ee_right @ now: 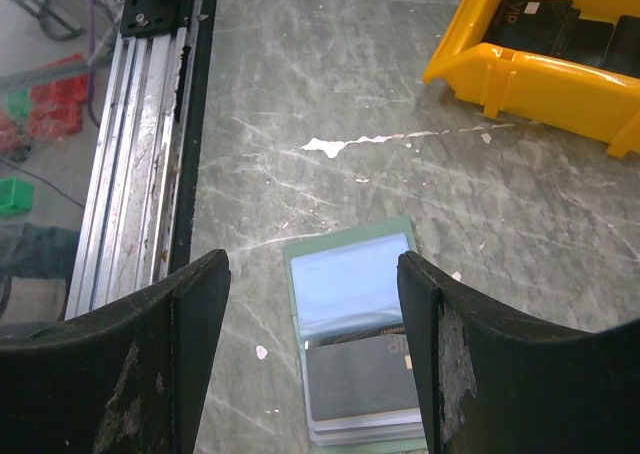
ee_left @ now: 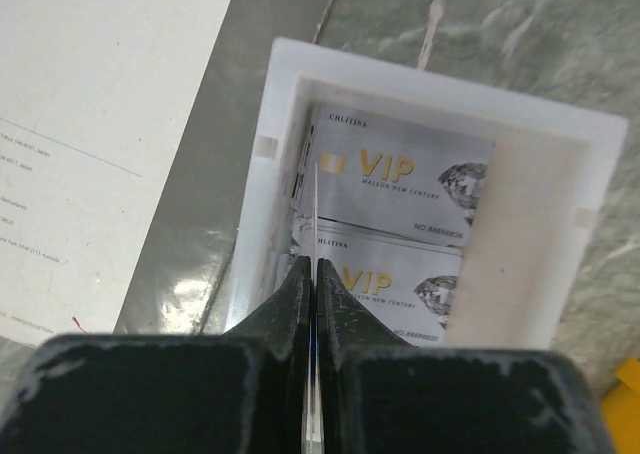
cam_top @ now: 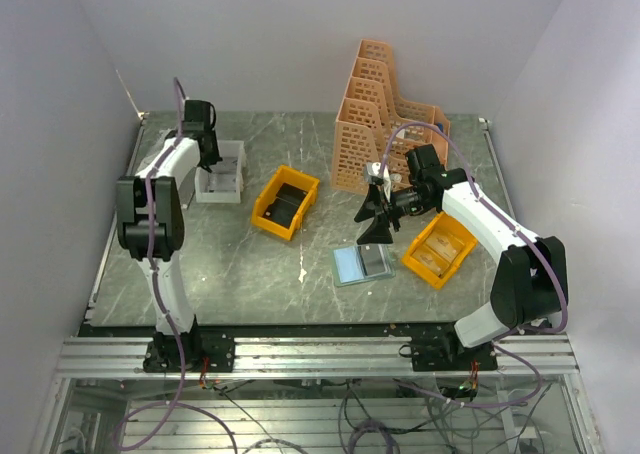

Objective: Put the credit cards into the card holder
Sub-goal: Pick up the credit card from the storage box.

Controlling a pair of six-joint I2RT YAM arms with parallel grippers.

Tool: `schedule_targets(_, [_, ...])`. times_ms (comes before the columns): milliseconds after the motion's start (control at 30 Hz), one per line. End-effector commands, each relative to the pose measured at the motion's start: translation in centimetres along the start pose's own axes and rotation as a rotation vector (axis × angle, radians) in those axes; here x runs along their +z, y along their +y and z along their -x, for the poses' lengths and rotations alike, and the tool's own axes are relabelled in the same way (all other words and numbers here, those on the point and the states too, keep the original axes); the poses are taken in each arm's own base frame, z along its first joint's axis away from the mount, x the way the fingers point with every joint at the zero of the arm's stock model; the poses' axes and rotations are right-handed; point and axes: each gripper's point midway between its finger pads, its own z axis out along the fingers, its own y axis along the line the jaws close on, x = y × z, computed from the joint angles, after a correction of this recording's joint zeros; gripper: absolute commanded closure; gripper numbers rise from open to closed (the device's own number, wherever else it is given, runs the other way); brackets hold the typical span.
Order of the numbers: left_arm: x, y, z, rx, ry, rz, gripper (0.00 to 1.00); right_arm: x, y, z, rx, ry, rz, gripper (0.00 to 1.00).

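My left gripper (ee_left: 315,264) is shut on one thin credit card (ee_left: 315,204), seen edge-on and standing upright over a white box (ee_left: 280,104). Two more silver "VIP" credit cards (ee_left: 400,184) lie flat inside that box. In the top view this gripper (cam_top: 212,159) hangs over the box (cam_top: 222,189) at the far left. The grey-green card holder (ee_right: 350,239) lies open on the table, with a bluish clear sleeve and a dark card (ee_right: 365,379) tucked in it. My right gripper (ee_right: 312,259) hovers open above it, nothing between its fingers.
A yellow bin (cam_top: 262,214) with dark cards sits mid-table. A second yellow bin (cam_top: 425,272) sits right of the card holder (cam_top: 348,266). An orange file rack (cam_top: 385,114) stands behind. White paper (ee_left: 90,124) lies left of the box. The aluminium rail (ee_right: 130,174) marks the near edge.
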Motion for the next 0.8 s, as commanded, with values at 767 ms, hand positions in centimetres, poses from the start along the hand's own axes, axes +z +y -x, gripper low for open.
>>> schedule_targets(767, [-0.7, -1.8, 1.8, -0.496, -0.026, -0.684, 0.92, -0.2, 0.0, 0.6, -0.023, -0.016, 0.006, 0.32])
